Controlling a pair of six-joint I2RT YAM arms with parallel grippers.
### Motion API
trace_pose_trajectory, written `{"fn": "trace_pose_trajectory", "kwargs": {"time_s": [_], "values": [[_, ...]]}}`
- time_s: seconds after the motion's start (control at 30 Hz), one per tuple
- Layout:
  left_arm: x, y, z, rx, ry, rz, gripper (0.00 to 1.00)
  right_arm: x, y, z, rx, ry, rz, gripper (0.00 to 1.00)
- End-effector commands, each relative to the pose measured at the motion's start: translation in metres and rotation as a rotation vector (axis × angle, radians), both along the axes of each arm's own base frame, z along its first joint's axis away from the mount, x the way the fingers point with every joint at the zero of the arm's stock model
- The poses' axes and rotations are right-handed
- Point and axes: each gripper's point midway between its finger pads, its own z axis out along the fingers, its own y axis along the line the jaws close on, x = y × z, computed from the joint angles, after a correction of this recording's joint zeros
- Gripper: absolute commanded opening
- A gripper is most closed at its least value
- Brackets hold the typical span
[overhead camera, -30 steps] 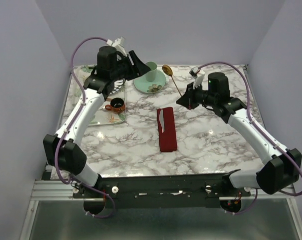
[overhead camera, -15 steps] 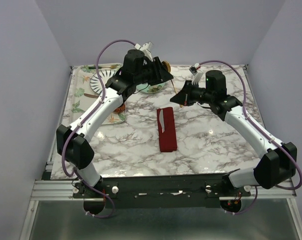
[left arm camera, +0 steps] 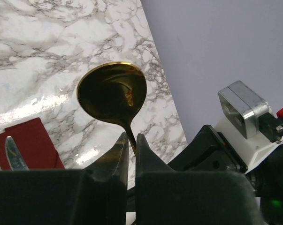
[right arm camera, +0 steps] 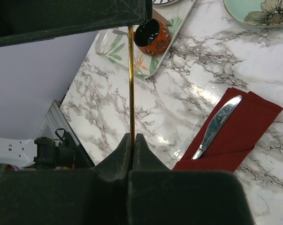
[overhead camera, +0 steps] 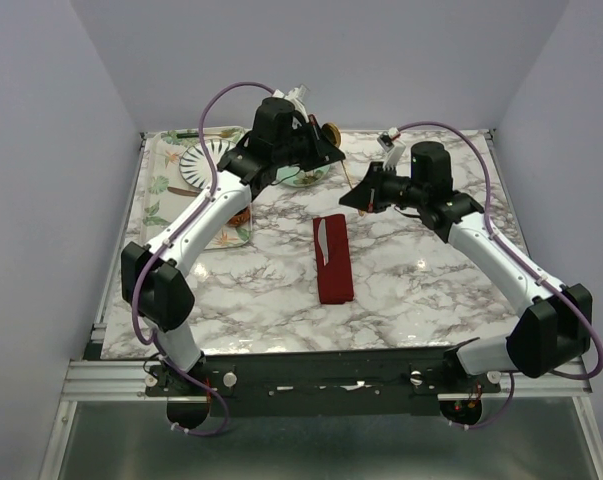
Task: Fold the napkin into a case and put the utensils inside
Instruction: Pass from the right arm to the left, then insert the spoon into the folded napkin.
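The left gripper [left arm camera: 132, 141] and right gripper [right arm camera: 133, 138] both pinched the spoon [left arm camera: 112, 91], so one needed to let go fully before the other pulled away.

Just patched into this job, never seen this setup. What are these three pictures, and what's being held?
Two robot arms stand at the near edge of a marble table. The wide picture looks down from above and behind them; the other two come from cameras on each wrist. On the table lies a folded red napkin with a silver knife on it. One gold spoon is held twice: the left claw grips near the bowl, the right claw the thin handle.
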Motion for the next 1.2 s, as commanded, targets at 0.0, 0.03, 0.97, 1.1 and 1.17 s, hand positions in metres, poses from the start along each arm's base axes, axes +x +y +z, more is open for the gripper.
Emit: {"fn": "trace_pose_trajectory", "kwargs": {"time_s": [0.0, 0.03, 0.97, 1.1, 1.17], "values": [[0.003, -0.006, 0.005, -0.02, 0.006, -0.008, 0.0, -0.004, 0.0, 0.009, 0.016, -0.052, 0.029, 0.01], [0.003, -0.007, 0.003, -0.017, 0.01, -0.008, 0.0, -0.005, 0.0, 0.008, 0.014, -0.052, 0.031, 0.01], [0.055, -0.005, -0.184, 0.361, 0.201, 0.007, 0.0, -0.123, -0.054, -0.142, -0.64, -0.92, 0.726, 0.43], [0.06, -0.002, -0.196, 0.367, 0.218, 0.018, 0.0, -0.148, -0.036, -0.158, -0.63, -1.036, 0.888, 0.34], [0.062, -0.001, -0.2, 0.369, 0.224, 0.021, 0.0, -0.16, -0.026, -0.171, -0.634, -1.103, 0.959, 0.34]]}}
